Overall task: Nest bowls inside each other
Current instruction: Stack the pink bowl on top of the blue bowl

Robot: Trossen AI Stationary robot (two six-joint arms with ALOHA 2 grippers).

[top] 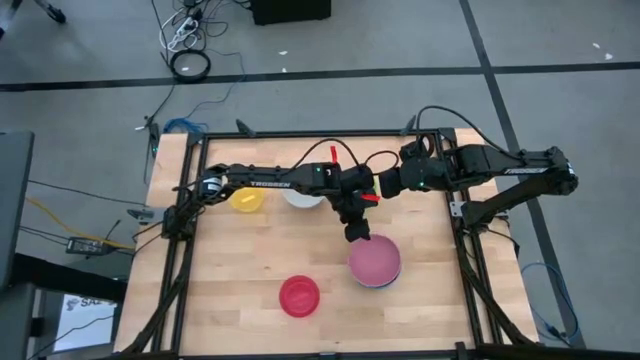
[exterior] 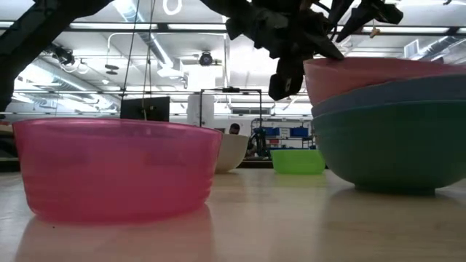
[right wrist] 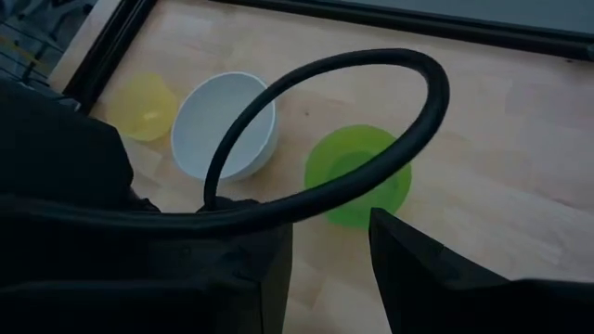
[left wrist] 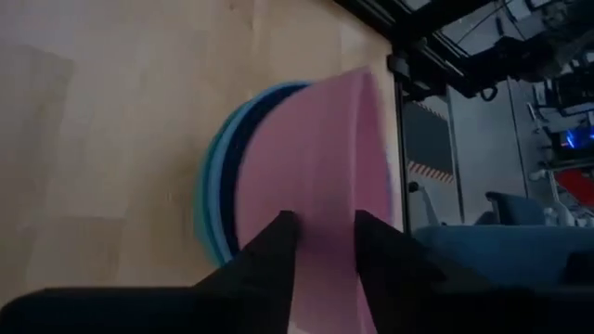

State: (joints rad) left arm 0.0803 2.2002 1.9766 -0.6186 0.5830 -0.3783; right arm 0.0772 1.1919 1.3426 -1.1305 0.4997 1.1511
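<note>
- Left gripper fingers slightly apart, straddling pink bowl rim.
- Pink bowl nested in blue and teal bowls.
- Right gripper fingers apart, empty, beyond pink bowl.
- Red bowl beside stack.

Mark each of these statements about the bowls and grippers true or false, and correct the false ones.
1. The round pink plastic bowl sits on top of the stack. True.
2. The small red plastic bowl is nested inside the pink one. False: it stands alone on the wooden table.
3. The left gripper is at the pink bowl's rim. True.
4. The white plastic bowl holds the small yellow bowl. False: they stand side by side.
5. The right gripper grips the lime green bowl. False: it is open above the table, holding nothing.
</note>
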